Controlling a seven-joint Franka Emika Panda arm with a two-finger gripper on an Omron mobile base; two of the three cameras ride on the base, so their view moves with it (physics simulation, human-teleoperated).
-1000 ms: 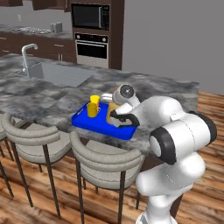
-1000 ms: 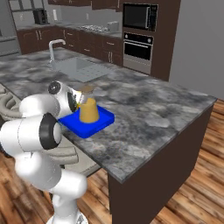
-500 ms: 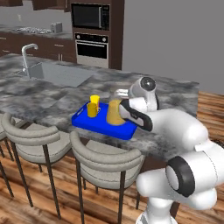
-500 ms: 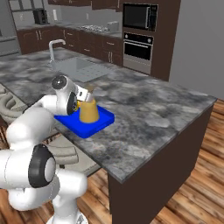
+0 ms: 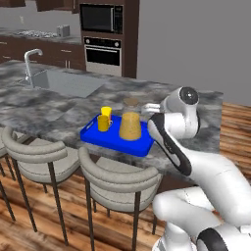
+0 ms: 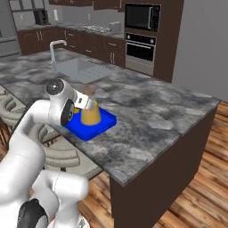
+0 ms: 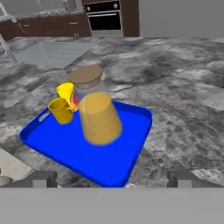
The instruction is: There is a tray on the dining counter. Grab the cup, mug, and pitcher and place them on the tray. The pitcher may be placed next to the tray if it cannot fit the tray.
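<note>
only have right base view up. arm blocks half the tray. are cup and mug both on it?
Observer: Yes. In the hand view the cup and the mug both stand on the tray, at its far-left end beside the pitcher.
Operator: pitcher fully on, or hanging over the rim?
Observer: Fully on. The left base view shows the pitcher standing upright inside the tray's rim, blue showing on every side of it.
Operator: gripper holding anything?
Observer: No. In the hand view its two fingertips stand wide apart at the near edge of the tray, nothing between them.
</note>
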